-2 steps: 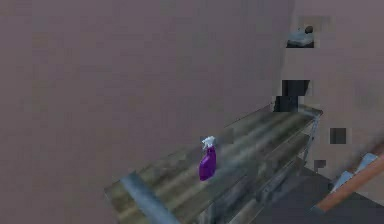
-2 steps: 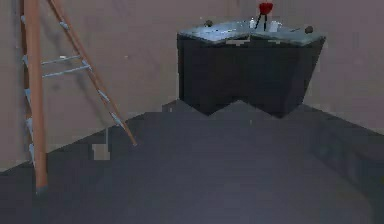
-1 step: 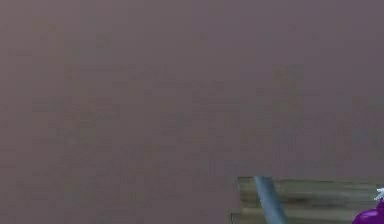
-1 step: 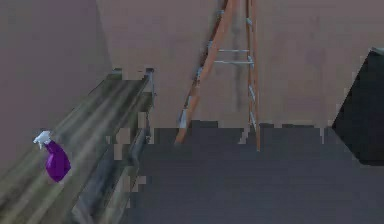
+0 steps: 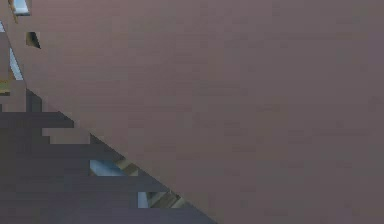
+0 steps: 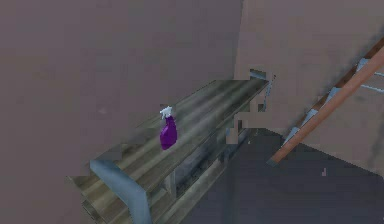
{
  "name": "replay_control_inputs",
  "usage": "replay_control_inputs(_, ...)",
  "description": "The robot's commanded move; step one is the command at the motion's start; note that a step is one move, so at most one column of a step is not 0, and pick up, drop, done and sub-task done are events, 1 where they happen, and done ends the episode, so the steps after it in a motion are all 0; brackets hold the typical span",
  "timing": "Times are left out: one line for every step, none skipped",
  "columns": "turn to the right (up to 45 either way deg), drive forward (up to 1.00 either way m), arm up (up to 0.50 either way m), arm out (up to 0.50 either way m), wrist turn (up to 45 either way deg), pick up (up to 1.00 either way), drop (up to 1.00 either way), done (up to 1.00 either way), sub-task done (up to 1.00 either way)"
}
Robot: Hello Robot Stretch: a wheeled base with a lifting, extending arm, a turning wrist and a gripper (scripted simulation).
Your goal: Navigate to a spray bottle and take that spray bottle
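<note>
**Claw.** You cannot tell the state of the claw from these two views, and nothing can be stated about a load.

**Task object.** In the arm side view, the spray bottle (image 6: 167,131) is purple with a white head. It stands upright on the top board of a long wooden bench (image 6: 218,98), near the middle of the bench's length and toward the edge that faces you. You can see bare planks on both sides of it, and nothing touches it.

**Support.** The bench has weathered greenish planks set in a grey frame (image 6: 118,180). A lower shelf (image 6: 200,160) runs beneath the top board. One long side of the bench lies along the mauve wall (image 6: 80,70), and its far end reaches toward the corner of the room.

**Surroundings.** To the arm side view's right, a ladder (image 6: 312,124) with orange-brown rails and grey rungs leans against the adjoining wall, well apart from the bottle. The floor (image 6: 290,190) between the bench and the ladder is dark.

**Forward view.** You face a plain mauve wall surface (image 5: 250,100) at close range. A dark floor area (image 5: 50,185) occupies the lower left. Small pale blue and tan pieces (image 5: 105,167) lie along the slanting line between them; you cannot tell what they are.
</note>
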Motion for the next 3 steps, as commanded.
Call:
replay_control_inputs(0.0, 0.00, 0.50, 0.00, 0.0, 0.00, 0.00, 0.00, 0.00)
replay_control_inputs(0.0, 0.00, 0.28, 0.00, 0.0, 0.00, 0.00, 0.00, 0.00)
replay_control_inputs(0.0, 0.00, 0.00, 0.48, 0.0, 0.00, 0.00, 0.00, 0.00)
